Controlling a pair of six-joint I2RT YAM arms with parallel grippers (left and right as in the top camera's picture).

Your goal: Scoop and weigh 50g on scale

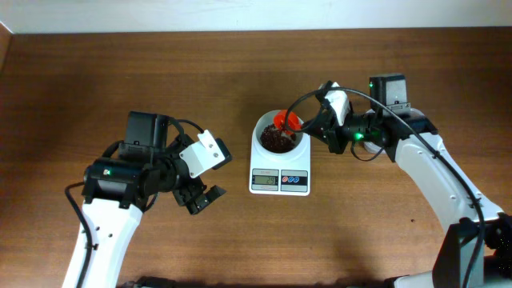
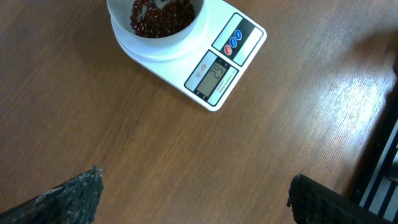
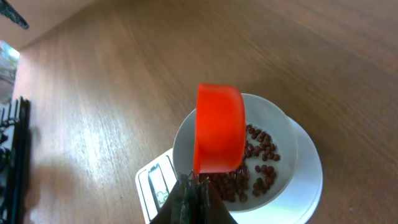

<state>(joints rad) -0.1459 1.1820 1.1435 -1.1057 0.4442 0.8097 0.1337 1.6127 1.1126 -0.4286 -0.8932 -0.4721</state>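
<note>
Overhead, the scale [image 1: 279,172] sits mid-table [image 1: 120,72] between the two arms. Its white bowl [image 1: 262,132] rides on the far end, and the beans [image 1: 276,142] lie in a loose heap at the bottom of it. The scale's long axis runs from the bowl end to the display end, and the display and buttons face the near edge, toward the arms' bases.

The right tool [image 3: 194,186] is clamped on the handle of an orange-red scoop [image 3: 219,127], held over the bowl. The scoop's long axis runs from the handle out across the bowl, and it looks tipped so its mouth faces down. I can't see whether anything is left in it.

The left tool [image 2: 196,202] hangs over bare table near the display end, its fingers wide apart and holding nothing.

I'd judge the beans to be small, hard and light. They will likely roll and bounce off the rim, and they can't be pinched, so they are best moved in the scoop, held by its handle. The scale looks like light plastic, so a nudge could slide it or upset the reading. If it needs steadying, hold its body and keep off the bowl.
</note>
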